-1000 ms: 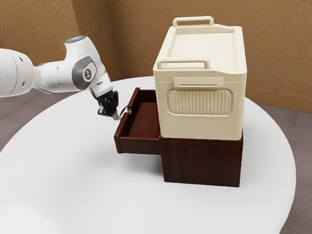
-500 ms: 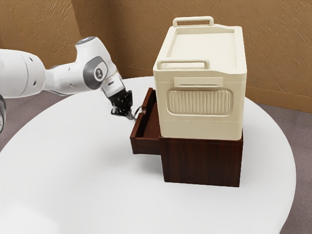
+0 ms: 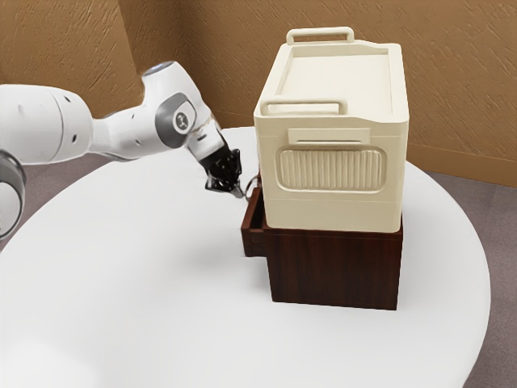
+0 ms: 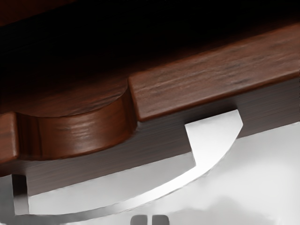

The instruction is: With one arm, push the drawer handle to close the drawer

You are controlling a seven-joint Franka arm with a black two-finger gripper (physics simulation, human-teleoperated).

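In the exterior view, the dark red-brown wooden drawer (image 3: 254, 242) is being held by the matching wooden cabinet (image 3: 335, 271), on the round white desk (image 3: 145, 283). Most of the drawer is being hidden inside, and a short bit is sticking out toward the exterior view's left. So the job seems to be nearing its end, but the last bit is needing to be pushed in. The shiny, curved metal handle (image 3: 248, 187) is being met, or nearly met, by the tip of the black two-finger jaws. The jaws are being kept closed, with nothing being gripped.

In the wrist view, the two small grey pads (image 4: 160, 220) are being seen side by side, just beside the handle's curve. Whether the metal is being touched cannot be told. The handle is not being pinched between them.
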